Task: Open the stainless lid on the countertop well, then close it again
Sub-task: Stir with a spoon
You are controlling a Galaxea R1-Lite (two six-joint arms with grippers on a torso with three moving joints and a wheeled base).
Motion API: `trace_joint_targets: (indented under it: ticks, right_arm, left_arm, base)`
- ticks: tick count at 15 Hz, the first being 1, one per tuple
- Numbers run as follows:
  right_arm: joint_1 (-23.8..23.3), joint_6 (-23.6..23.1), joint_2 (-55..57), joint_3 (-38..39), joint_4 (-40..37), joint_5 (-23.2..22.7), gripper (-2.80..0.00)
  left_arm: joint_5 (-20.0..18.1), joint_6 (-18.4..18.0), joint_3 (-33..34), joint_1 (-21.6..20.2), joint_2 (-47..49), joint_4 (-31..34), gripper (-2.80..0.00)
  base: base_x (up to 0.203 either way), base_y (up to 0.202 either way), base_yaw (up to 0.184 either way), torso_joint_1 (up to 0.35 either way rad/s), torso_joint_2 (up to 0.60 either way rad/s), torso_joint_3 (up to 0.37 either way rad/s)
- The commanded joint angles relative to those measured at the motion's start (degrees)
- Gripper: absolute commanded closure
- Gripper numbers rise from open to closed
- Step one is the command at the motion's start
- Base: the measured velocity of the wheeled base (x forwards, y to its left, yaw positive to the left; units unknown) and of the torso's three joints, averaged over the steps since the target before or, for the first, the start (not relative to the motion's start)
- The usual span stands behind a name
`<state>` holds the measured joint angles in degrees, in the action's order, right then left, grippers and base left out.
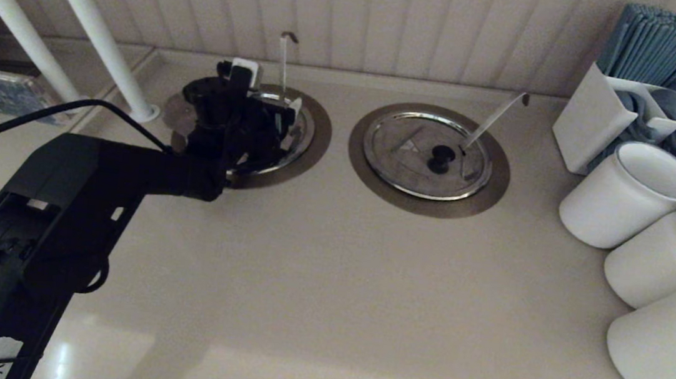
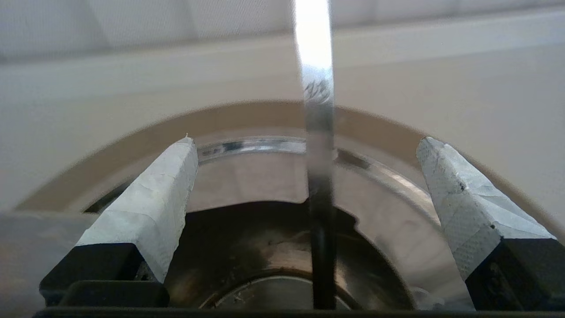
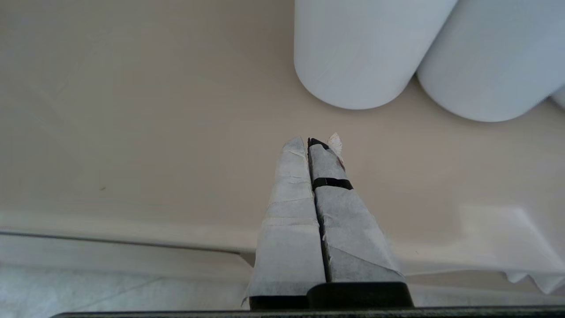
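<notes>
My left gripper (image 1: 268, 89) hangs open low over the countertop well (image 1: 317, 143) at the back left, pointing at the wall. Its taped fingertips (image 2: 176, 176) stand wide apart on either side of the upright ladle handle (image 2: 318, 132) and hold nothing. In the left wrist view the near part of the well (image 2: 247, 247) is dark and uncovered. Beyond it lies the well's own shiny steel inner wall; the stainless lid (image 2: 247, 185) is off, to the left. In the head view the gripper hides most of the well. My right gripper (image 3: 309, 143) is shut and empty above bare counter.
A twin lid (image 1: 426, 155) with a black knob and a slanting ladle handle (image 1: 496, 118) sits to the right. White cylindrical containers (image 1: 626, 195) and a white holder of blue utensils (image 1: 609, 117) crowd the right side. White posts (image 1: 97, 32) rise at the left, with the panelled wall close behind.
</notes>
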<state>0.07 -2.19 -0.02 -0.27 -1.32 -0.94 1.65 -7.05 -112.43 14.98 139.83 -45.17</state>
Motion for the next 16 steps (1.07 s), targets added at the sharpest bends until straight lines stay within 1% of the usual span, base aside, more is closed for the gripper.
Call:
trace_joint_targets:
  ticks: [1,2,5,9,14,15,16]
  right_arm:
    - [0.01,0.0,0.02,0.0,0.0,-0.03,0.0]
    - [0.01,0.0,0.02,0.0,0.0,-0.03,0.0]
    - [0.01,0.0,0.02,0.0,0.0,-0.03,0.0]
    - [0.01,0.0,0.02,0.0,0.0,-0.03,0.0]
    - [0.01,0.0,0.02,0.0,0.0,-0.03,0.0]
    - [0.01,0.0,0.02,0.0,0.0,-0.03,0.0]
    - [0.01,0.0,0.02,0.0,0.0,-0.03,0.0]
  left_arm:
    - [0.78,0.01,0.02,0.05,-0.94,-0.28,-2.8]
    - [0.84,0.01,0.02,0.09,-0.96,-0.88,-2.8]
    - [0.02,-0.42,0.02,0.13,-0.08,-7.3,-2.8]
    - [0.82,-0.41,-0.07,0.4,-0.26,-5.97,-2.8]
    - [0.82,-0.34,-0.15,0.4,0.01,-5.02,-2.8]
    - [0.82,-0.34,-0.15,0.4,-0.06,-4.96,0.0]
    - [0.82,-0.25,-0.15,0.31,-0.08,-4.94,0.0]
  base:
    - [0.0,0.0,0.0,0.002,0.01,-0.188]
    - [0.0,0.0,0.0,0.0,0.0,-0.193]
    - [0.0,0.0,0.0,0.004,0.0,-0.089]
    - [0.0,0.0,0.0,0.0,0.0,-0.007]
    - [0.0,0.0,0.0,0.0,0.0,0.0]
    - [0.0,0.0,0.0,0.0,0.0,0.0]
    - [0.0,0.0,0.0,0.0,0.0,0.0]
